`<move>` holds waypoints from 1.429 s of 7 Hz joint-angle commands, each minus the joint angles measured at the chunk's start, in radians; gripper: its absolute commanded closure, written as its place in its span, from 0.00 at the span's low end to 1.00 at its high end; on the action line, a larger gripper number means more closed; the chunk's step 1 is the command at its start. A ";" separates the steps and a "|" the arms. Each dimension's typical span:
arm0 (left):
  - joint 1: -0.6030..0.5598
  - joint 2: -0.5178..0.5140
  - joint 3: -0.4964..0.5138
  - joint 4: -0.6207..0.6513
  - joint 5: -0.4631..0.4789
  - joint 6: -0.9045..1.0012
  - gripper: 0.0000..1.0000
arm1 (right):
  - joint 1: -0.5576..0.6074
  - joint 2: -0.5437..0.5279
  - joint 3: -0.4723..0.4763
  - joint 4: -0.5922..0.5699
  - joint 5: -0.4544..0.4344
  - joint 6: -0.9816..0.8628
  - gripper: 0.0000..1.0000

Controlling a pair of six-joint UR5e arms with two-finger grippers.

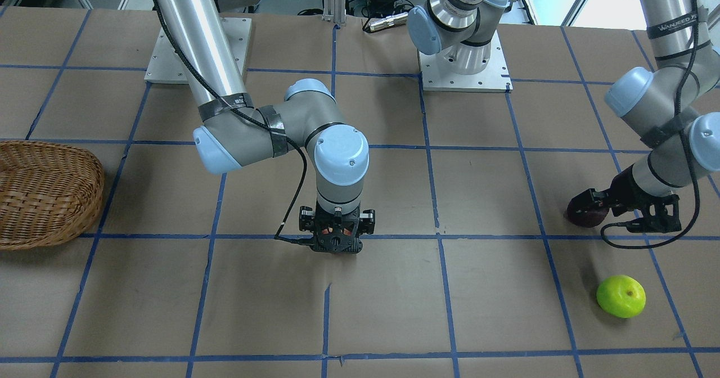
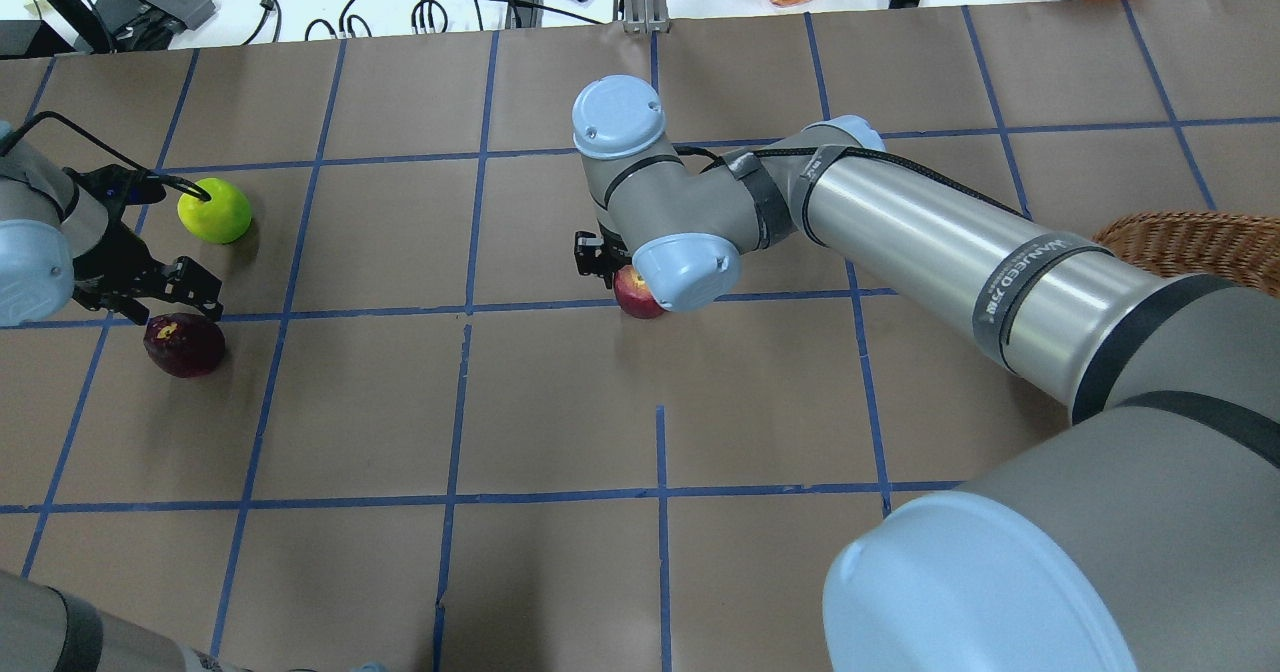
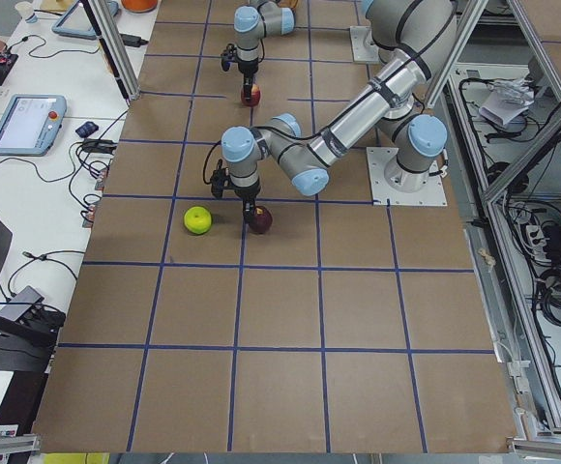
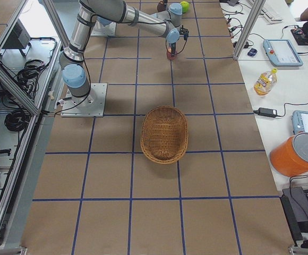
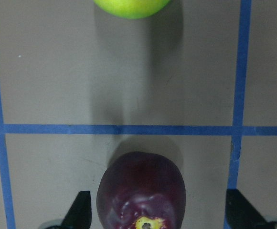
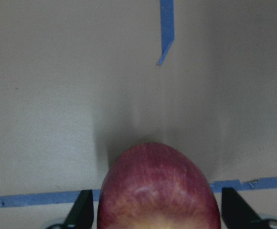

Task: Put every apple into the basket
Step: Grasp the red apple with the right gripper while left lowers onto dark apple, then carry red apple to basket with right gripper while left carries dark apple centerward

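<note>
The dark purple apple (image 5: pixel 141 188) lies on the table between the open fingers of my left gripper (image 5: pixel 157 212); it also shows in the overhead view (image 2: pixel 185 344). The lime green apple (image 2: pixel 214 210) lies just beyond it, apart from the gripper. My right gripper (image 6: pixel 158 212) is open and straddles the red apple (image 6: pixel 157 183), which sits at the table's middle (image 2: pixel 636 294) with the wrist hiding most of it. The wicker basket (image 1: pixel 45 192) stands far off at the robot's right end (image 4: pixel 164 134), with no apple in it.
Two arm base plates (image 1: pixel 464 68) are bolted at the robot's side of the table. A bottle (image 4: pixel 264 81), an orange bucket (image 4: pixel 300 154) and cables lie on the side bench beyond the table's far edge.
</note>
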 commanded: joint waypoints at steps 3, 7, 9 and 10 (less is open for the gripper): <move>0.062 -0.042 -0.035 0.013 -0.002 0.002 0.00 | -0.038 -0.077 -0.009 0.009 0.002 -0.013 0.54; 0.042 0.004 -0.014 -0.009 0.002 -0.003 0.90 | -0.371 -0.262 -0.001 0.243 -0.034 -0.364 0.53; -0.062 0.086 0.063 -0.187 -0.069 -0.072 0.96 | -0.603 -0.299 0.017 0.299 -0.029 -0.642 0.55; -0.192 0.107 0.077 -0.200 -0.108 -0.230 0.96 | -0.753 -0.299 0.053 0.284 -0.015 -0.878 0.55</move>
